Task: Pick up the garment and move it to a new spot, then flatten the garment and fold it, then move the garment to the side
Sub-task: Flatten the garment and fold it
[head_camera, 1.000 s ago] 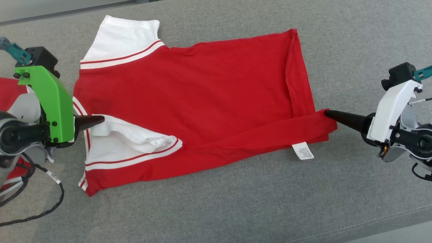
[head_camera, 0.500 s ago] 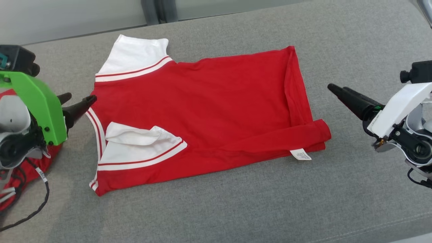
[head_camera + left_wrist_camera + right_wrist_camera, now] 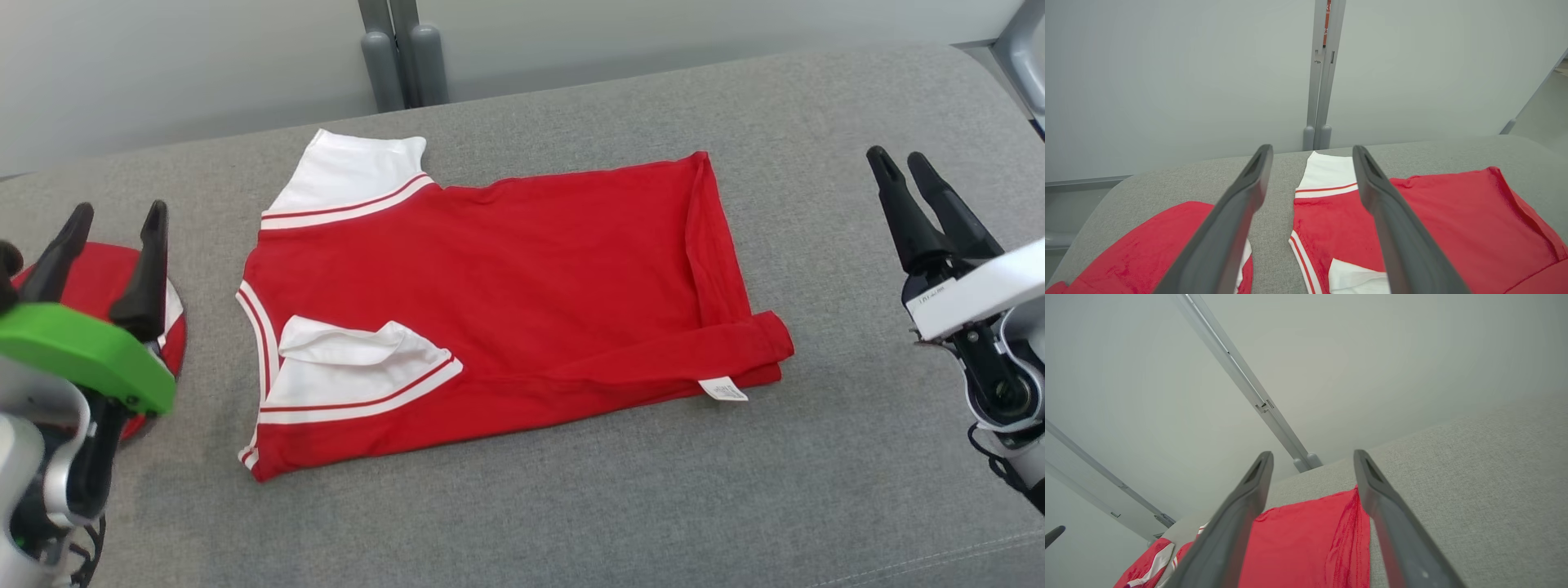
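The red T-shirt (image 3: 506, 278) lies flat on the grey cushion (image 3: 571, 506), with its near long edge folded over. The left gripper (image 3: 119, 211) stands off its collar end and the right gripper (image 3: 896, 157) off its hem end, both wide open and empty. The folding seems half done; the next fold needs fresh grips on both ends.

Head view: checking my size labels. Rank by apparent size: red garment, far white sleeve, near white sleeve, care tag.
1. red garment
2. far white sleeve and near white sleeve, about alike, not ranked
3. care tag
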Controlling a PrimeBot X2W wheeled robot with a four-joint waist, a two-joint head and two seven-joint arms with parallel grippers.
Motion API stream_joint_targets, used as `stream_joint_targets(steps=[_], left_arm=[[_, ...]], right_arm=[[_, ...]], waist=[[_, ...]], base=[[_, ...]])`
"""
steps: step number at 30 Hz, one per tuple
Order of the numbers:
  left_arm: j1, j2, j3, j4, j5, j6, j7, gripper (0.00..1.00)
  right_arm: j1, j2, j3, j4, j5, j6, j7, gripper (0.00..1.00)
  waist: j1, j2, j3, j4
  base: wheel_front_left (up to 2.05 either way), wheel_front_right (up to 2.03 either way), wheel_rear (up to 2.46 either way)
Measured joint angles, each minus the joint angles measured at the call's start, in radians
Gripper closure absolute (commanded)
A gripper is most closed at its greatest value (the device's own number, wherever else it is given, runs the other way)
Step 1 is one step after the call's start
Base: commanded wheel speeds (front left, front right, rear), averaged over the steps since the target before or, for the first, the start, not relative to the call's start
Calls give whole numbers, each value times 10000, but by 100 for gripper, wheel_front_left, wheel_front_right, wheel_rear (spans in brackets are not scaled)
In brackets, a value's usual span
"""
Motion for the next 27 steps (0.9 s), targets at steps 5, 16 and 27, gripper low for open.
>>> stream_joint_targets(steps=[5, 16, 27], left_arm=[[1132, -180, 44, -600, 629, 813, -1388, 0], [3529, -1626, 1576, -1699, 2341, 1858, -2249, 0], [4427, -3235, 2127, -736, 3605, 500, -2261, 0]], right_arm=[[1717, 1289, -2372, -700, -2623, -2, -2, 0], [4429, 3198, -4286, -1258, -5333, -2, -2, 0], [4900, 3344, -3893, -671, -5862, -2, 709, 0]], waist=[[0, 0, -158, -29], [0, 0, -199, 82], [0, 0, -111, 146]], base=[[0, 0, 0], [0, 0, 0], [0, 0, 0]])
